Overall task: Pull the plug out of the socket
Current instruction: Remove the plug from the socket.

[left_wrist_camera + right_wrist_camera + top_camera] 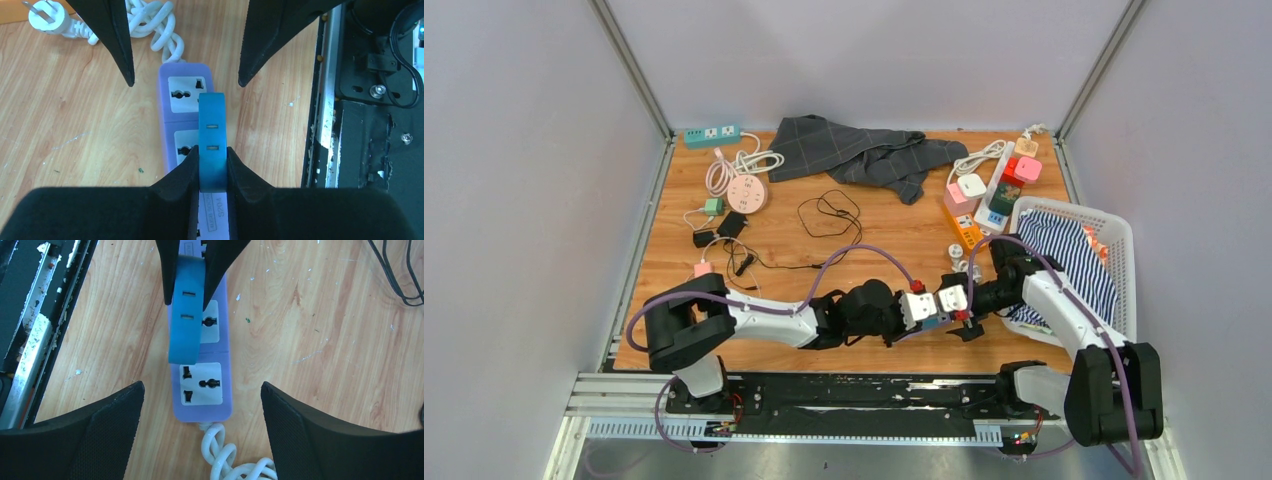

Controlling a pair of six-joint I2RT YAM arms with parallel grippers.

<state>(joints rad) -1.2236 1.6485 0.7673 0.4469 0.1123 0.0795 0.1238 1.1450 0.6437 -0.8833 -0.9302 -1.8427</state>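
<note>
A purple power strip (182,95) lies on the wooden table near the front edge, its twisted white cable (220,450) leading off one end. A flat blue plug (211,140) stands over the strip's middle socket, and my left gripper (212,155) is shut on it. Whether its pins are still in the socket I cannot tell. My right gripper (201,386) hangs open above the strip's cable end (202,385), with its fingers (122,45) wide apart on either side of the strip. From above, both grippers (921,308) (954,300) meet over the strip (936,322).
A white basket (1124,240) with striped cloth stands at the right. A grey cloth (864,150), other power strips (994,190), a pink round socket (746,192) and black cables (829,210) lie further back. The black mounting rail (360,125) runs close beside the strip.
</note>
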